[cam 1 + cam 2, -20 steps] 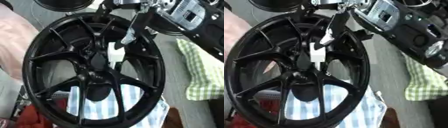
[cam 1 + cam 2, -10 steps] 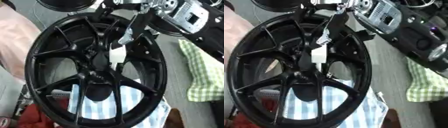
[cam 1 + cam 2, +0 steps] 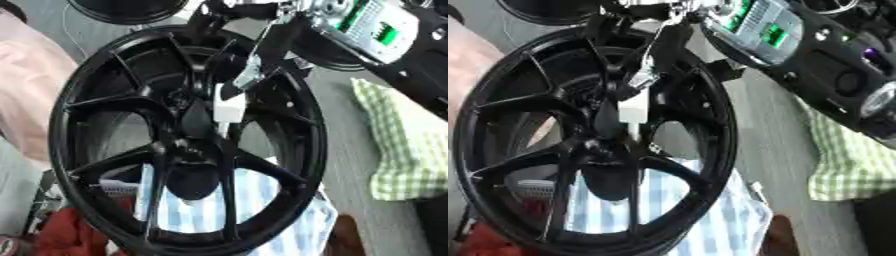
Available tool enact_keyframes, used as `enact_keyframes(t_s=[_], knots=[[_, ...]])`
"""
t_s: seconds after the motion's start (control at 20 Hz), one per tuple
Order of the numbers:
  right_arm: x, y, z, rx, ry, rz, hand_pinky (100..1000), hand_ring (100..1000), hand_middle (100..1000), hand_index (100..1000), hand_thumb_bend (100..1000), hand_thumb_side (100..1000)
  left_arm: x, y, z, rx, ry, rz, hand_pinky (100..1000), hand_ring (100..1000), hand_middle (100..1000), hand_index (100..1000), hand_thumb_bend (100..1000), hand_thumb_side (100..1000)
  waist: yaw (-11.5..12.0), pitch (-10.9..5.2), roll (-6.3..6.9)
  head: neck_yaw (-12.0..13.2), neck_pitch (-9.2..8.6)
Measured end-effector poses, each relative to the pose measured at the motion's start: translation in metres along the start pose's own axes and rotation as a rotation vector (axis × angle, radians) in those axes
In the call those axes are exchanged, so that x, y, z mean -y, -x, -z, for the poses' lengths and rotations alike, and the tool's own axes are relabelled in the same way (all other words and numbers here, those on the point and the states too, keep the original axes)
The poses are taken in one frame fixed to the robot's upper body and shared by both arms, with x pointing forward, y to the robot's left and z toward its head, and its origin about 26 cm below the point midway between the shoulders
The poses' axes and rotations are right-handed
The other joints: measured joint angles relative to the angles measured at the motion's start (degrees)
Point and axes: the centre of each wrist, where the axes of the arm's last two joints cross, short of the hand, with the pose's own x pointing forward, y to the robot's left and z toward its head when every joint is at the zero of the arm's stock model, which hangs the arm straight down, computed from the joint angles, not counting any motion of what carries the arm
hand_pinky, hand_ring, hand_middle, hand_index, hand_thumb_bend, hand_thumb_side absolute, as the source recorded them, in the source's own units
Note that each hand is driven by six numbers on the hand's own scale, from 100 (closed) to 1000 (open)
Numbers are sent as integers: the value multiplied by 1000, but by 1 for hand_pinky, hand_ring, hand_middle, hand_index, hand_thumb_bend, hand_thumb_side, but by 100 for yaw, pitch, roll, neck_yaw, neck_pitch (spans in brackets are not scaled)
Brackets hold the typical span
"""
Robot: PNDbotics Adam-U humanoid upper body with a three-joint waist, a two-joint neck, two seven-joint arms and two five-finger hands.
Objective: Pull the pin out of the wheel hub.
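A big black spoked wheel hub (image 3: 131, 100) lies flat, face up, and fills both views. A white pin (image 3: 229, 107) sticks out just right of the hub's middle (image 3: 194, 150), between two spokes. My right arm (image 3: 367, 30) comes in from the upper right. My right hand (image 3: 252, 75) reaches down over the rim, and its fingertips pinch the top end of the white pin. The pin's lower end lies against the dark centre; how deep it sits is hidden. My left hand shows in neither view.
A blue-and-white striped cloth (image 3: 262, 210) lies under the wheel. A green checked cloth (image 3: 402, 145) is at the right, a pink cloth (image 3: 26, 95) at the left, something red (image 3: 70, 235) at the lower left. Another dark round part (image 3: 131, 10) sits at the top.
The whole picture has shifted a little, so the camera moved. My right hand stays on the white pin at about the same spot by the hub's middle.
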Motion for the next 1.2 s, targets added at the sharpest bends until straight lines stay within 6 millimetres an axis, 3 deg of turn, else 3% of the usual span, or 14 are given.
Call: enact_keyframes(t_s=[0.5,1.2], knots=[[-9,-6,8,-48,-48,45,884,880,670,848,706,190,-2,1,-4,-15,-13,8,753,700,746,815,137,822,-196,-55,43,-51,88],[-16,-10,18,-88,-115,70,876,872,626,827,716,200,-2,2,-4,-15,-14,8,752,699,746,814,136,822,-285,-66,74,181,88]])
